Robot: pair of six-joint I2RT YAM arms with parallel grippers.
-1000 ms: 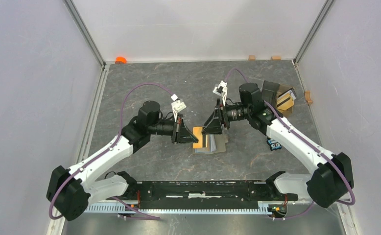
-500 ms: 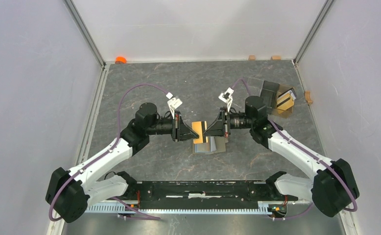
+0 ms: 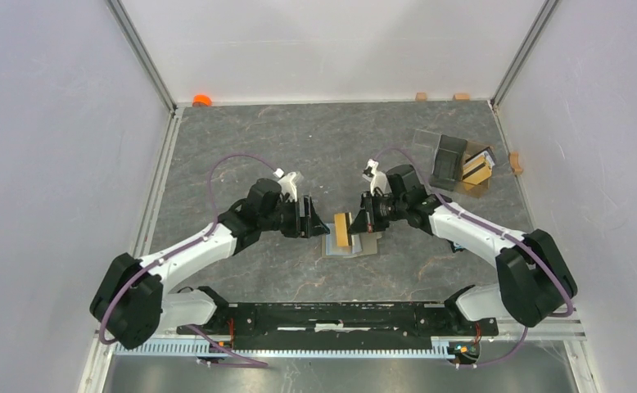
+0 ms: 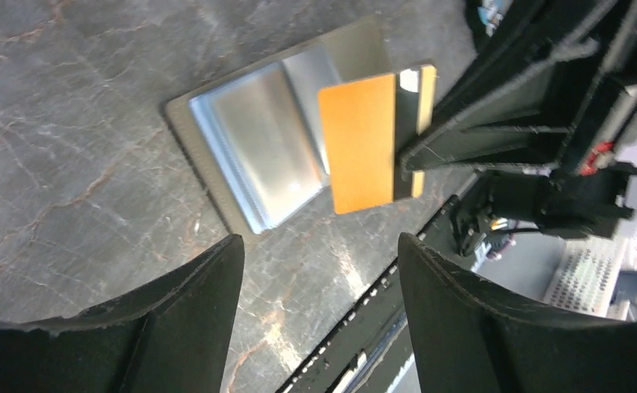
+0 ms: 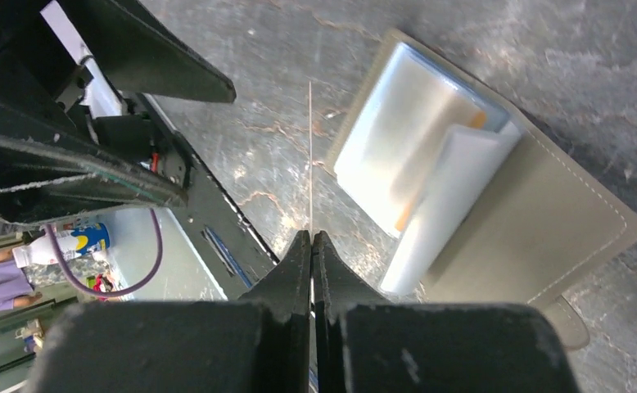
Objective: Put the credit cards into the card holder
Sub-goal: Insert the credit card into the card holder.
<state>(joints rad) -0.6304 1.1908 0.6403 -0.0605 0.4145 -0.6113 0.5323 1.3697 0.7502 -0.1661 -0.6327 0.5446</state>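
An orange credit card [image 4: 363, 143] stands on edge above the open card holder [image 4: 209, 155], an olive-khaki wallet with pale blue-grey sleeves [image 5: 405, 139]. My right gripper [image 5: 311, 235] is shut on the card's edge, and the card shows there as a thin line [image 5: 310, 147]. From above, the card [image 3: 343, 229] hangs at the left part of the card holder [image 3: 366, 249], with the right gripper [image 3: 356, 223] at its right. My left gripper [image 3: 313, 219] is open and empty, just left of the card; its fingers [image 4: 176, 319] are apart. A bit of orange shows inside a sleeve [image 5: 479, 120].
A clear plastic box [image 3: 454, 160] with a dark compartment and gold cards [image 3: 479, 169] stands at the back right. An orange object [image 3: 201, 100] lies in the back left corner. Small wooden blocks [image 3: 421, 96] lie along the back wall and right edge [image 3: 516, 161].
The left gripper held the card, then opened. The right gripper shut on the card's other edge. Both arms sank lower, toward the card holder.
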